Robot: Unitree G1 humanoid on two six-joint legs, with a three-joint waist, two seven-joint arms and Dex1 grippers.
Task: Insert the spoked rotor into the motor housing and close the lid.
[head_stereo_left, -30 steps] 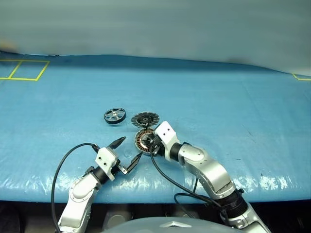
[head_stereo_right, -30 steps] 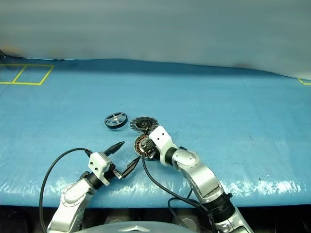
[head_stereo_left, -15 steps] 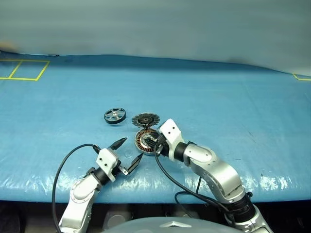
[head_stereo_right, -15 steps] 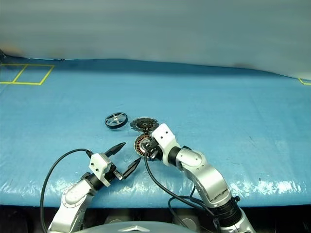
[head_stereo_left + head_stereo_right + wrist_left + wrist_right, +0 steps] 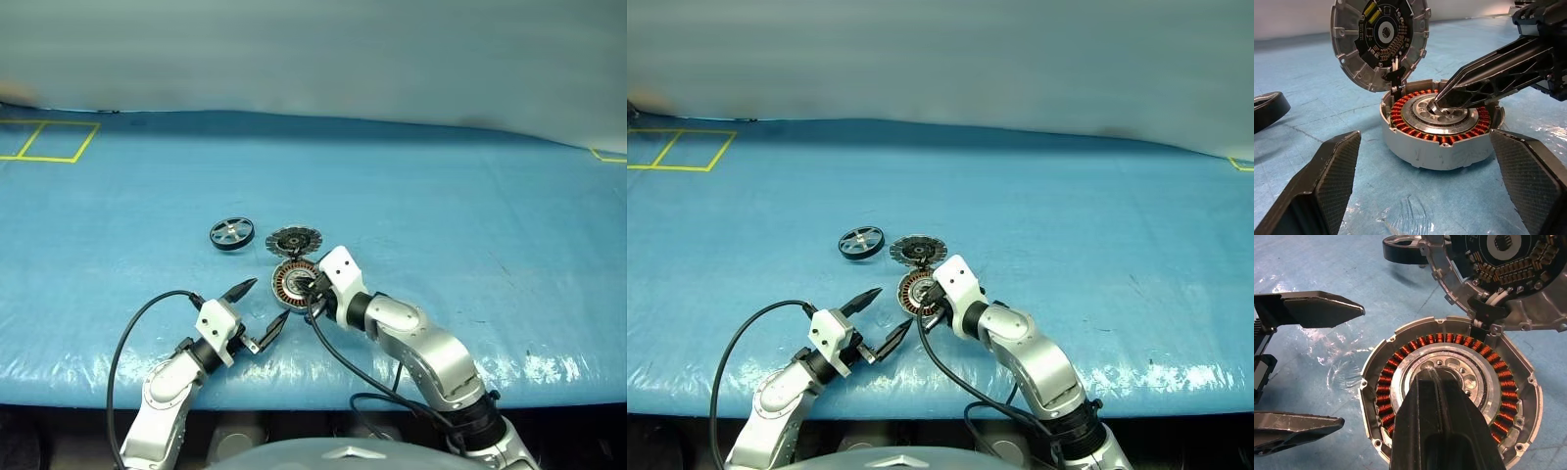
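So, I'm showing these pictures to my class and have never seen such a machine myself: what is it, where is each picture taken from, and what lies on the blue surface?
It is a humanoid robot with two arms, each ending in a gripper of two black fingers. Two pictures come from cameras in its head, looking down over the arms; the other two come from a camera on each wrist.

On the blue table lies a motor housing, a grey cup with a copper winding ring. Its lid stands hinged open at the edge. The spoked rotor lies apart, on the table.

The left gripper is open beside the housing, holding nothing. The right gripper is shut, its tips at the housing's silver centre hub.
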